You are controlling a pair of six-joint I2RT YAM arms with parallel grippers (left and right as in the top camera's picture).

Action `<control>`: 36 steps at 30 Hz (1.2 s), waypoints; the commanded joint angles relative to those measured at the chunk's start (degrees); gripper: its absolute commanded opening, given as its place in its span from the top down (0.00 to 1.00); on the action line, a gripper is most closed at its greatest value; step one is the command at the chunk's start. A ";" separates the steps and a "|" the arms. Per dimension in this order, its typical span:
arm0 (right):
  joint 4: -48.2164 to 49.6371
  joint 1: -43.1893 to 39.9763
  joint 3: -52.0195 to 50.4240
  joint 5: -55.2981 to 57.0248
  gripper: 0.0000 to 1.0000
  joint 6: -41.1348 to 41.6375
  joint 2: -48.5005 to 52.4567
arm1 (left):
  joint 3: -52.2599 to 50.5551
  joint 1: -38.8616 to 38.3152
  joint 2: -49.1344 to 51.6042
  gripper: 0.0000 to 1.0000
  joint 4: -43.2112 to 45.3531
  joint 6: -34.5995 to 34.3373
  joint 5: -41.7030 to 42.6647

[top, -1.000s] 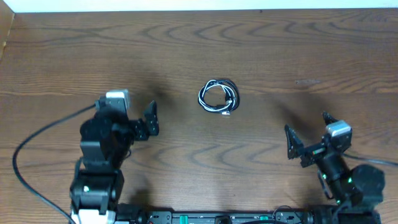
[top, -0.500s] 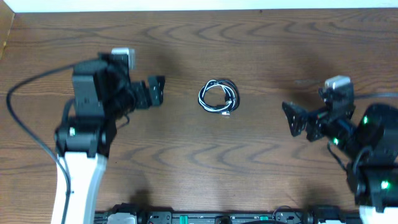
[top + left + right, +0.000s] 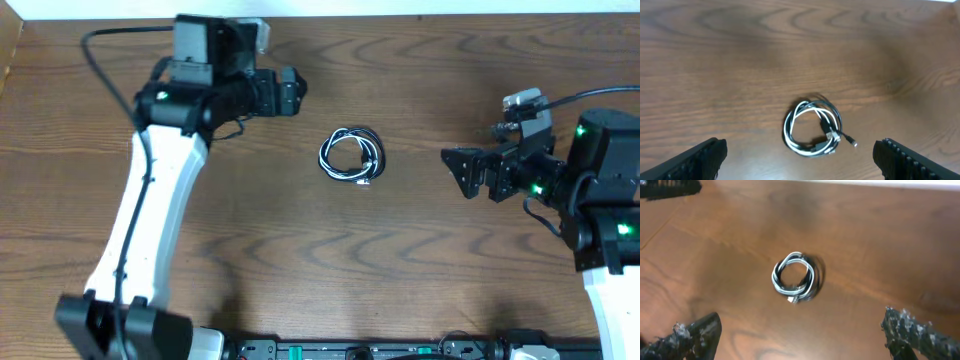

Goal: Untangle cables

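The cables [image 3: 350, 156] lay as a small black-and-white coil at the table's [image 3: 420, 270] centre. The left arm [image 3: 160, 190] hovered upper left, the right arm [image 3: 600, 190] at the right edge, both jaws wide apart.

three downward views share cables [image 3: 351, 156]

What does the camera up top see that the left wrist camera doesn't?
Only the overhead view shows much of both arms, with the left gripper and right gripper on either side of the cables, apart from them. Only the left wrist view shows the tiny plug clearly; from above it is just a speck. Both show the cables coiled on the wooden table, with nothing touching them.
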 commanded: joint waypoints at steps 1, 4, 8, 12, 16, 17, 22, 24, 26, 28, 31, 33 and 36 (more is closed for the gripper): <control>-1.46 0.35 1.01 -1.27 0.04 2.19 1.27 | 0.72 -0.33 3.61 0.02 1.97 0.50 2.27; -2.21 0.35 1.01 -1.22 0.17 2.21 2.64 | 0.72 -1.49 7.65 0.13 2.38 -1.05 2.29; -2.29 0.35 1.01 -1.25 0.40 2.32 5.11 | 0.72 -4.66 14.23 0.33 2.82 -7.39 -4.50; -3.37 0.39 1.01 -1.22 0.44 2.89 7.21 | 0.72 -8.17 18.86 0.35 4.87 -11.65 -11.65; -4.52 0.39 1.01 -0.55 0.48 2.86 9.03 | 0.72 -10.93 22.49 0.35 6.25 -15.41 -17.42; -4.70 0.39 1.01 -0.13 0.49 2.86 9.33 | 0.72 -11.34 23.23 0.36 6.27 -16.20 -18.58; -4.85 0.42 1.01 0.07 0.53 2.84 10.43 | 0.72 -12.41 26.43 0.38 6.10 -17.00 -20.46; -4.87 0.42 1.01 0.09 0.53 2.84 10.54 | 0.72 -12.39 27.36 0.40 5.22 -17.84 -20.65; -4.92 0.39 1.01 0.35 0.53 2.86 10.58 | 0.61 -12.39 27.85 0.42 4.22 -17.79 -20.65; -4.96 0.42 1.01 1.01 0.54 2.86 10.58 | 0.42 -12.41 28.00 0.45 2.99 -17.94 -20.63; -4.96 0.39 1.01 1.55 0.55 2.86 10.58 | 0.09 -12.57 28.00 0.52 1.03 -19.71 -20.35; -5.14 0.42 1.01 1.53 0.55 2.86 10.58 | -0.35 -12.74 28.00 0.56 -0.33 -21.44 -19.82; -5.46 0.42 1.01 1.55 0.55 2.86 10.58 | -1.36 -13.25 28.00 0.57 -1.16 -22.08 -17.46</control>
